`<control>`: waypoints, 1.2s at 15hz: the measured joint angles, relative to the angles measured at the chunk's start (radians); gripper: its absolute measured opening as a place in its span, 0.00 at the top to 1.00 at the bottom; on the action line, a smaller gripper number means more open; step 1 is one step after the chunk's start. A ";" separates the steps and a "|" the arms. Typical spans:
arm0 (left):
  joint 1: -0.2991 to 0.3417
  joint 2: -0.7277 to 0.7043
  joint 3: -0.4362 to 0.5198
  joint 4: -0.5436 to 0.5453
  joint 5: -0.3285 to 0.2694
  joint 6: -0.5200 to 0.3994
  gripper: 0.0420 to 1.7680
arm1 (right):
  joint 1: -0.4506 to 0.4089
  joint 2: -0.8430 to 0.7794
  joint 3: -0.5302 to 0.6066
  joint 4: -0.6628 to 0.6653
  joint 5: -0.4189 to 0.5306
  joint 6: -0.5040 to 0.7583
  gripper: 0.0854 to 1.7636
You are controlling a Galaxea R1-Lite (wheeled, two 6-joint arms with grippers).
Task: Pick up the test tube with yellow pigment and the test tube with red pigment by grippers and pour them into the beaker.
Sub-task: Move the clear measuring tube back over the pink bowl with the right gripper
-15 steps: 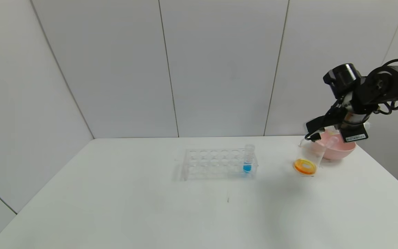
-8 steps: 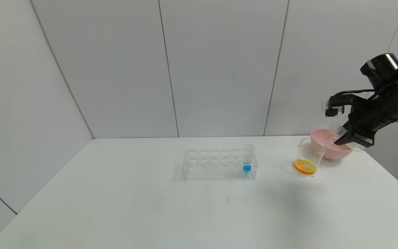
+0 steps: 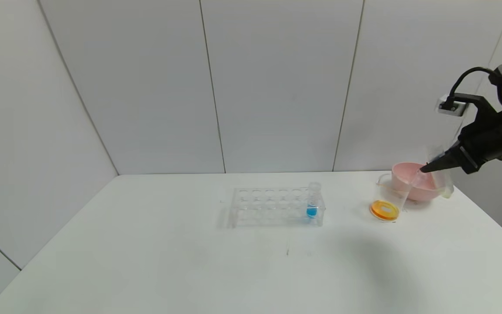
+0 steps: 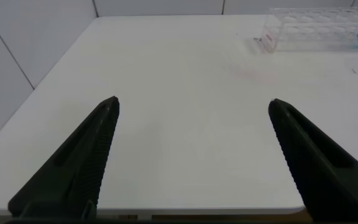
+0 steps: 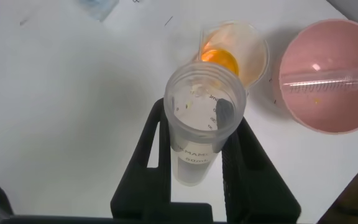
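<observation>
A: Where is the right gripper (image 3: 429, 166) seen, and what is held in it?

B: It is seen at the far right, above the pink bowl (image 3: 425, 192). A clear test tube (image 5: 201, 124) is clamped between its two fingers and looks almost empty. Whether it is the yellow one or the red one cannot be told.

A: And the beaker (image 3: 390, 192)?

B: It is placed just beside the bowl, on the rack's side, with orange liquid at its bottom. A second tube (image 5: 322, 82) is laid flat inside the bowl.

A: How much room is left near the edges?

B: The bowl is set near the table's (image 3: 168, 261) right edge. Bare table is seen between the beaker and the rack (image 3: 273, 207), where a blue tube (image 3: 313, 200) is kept upright at the end nearest the beaker.

A: Can any writing be read?

B: "50ml" is read on the held tube. The line above it is only partly legible.

A: The left gripper (image 4: 191, 106)?

B: It is parked over the near left edge of the table, fingers spread wide, nothing between them.
</observation>
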 joint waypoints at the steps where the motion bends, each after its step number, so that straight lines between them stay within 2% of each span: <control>1: 0.000 0.000 0.000 0.000 0.000 0.000 0.03 | -0.021 -0.014 0.003 -0.002 0.024 0.020 0.74; 4: 0.000 0.000 0.000 0.000 0.000 0.000 0.03 | -0.089 -0.049 0.006 -0.038 0.052 0.126 0.74; 7: 0.000 0.000 0.000 0.000 0.000 0.000 0.03 | -0.115 -0.062 0.026 -0.188 0.049 0.312 0.74; 9: 0.000 0.000 0.000 0.000 0.000 0.000 0.03 | -0.120 -0.072 0.097 -0.323 0.028 0.364 0.74; 14: 0.000 0.000 0.000 0.000 0.000 0.000 0.03 | -0.122 -0.122 0.356 -0.781 -0.064 0.481 0.74; 18: 0.000 0.000 0.000 0.000 0.000 0.000 0.03 | -0.123 -0.141 0.415 -0.836 -0.226 0.573 0.74</control>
